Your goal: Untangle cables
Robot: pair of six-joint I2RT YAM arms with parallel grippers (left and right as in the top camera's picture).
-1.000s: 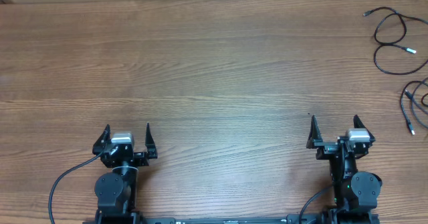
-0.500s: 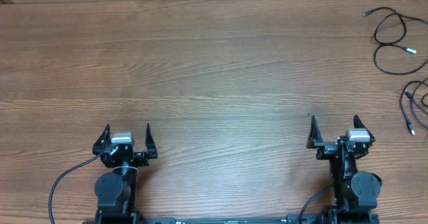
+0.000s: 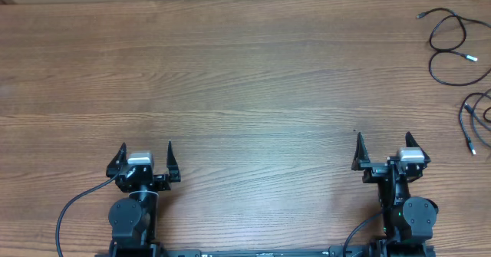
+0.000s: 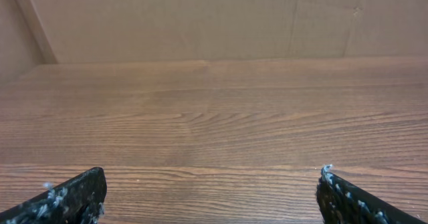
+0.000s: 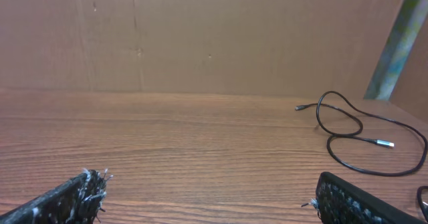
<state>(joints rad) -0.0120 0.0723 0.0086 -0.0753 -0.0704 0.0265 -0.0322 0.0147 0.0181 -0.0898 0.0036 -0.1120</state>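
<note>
Cables (image 3: 431,60): upper right of frame, two loose strands, apart.
Left end effector (image 3: 146,144): wide, empty.
Right end effector (image 3: 383,135): wide, empty; nearer, so best to reach, pinching one strand mid-run.

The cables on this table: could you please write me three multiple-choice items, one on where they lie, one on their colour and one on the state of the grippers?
1. Where do the cables lie?
A. near the table's far right corner
B. between the grippers
C. at the left edge
2. What colour are they?
A. white
B. black
C. red
3. How are the left gripper and right gripper?
A. both open, empty
B. both shut
C. left shut on a cable

Answers: 1 A, the overhead view shows them there. 2 B, the cords look black. 3 A, wide gaps, nothing held.
</note>
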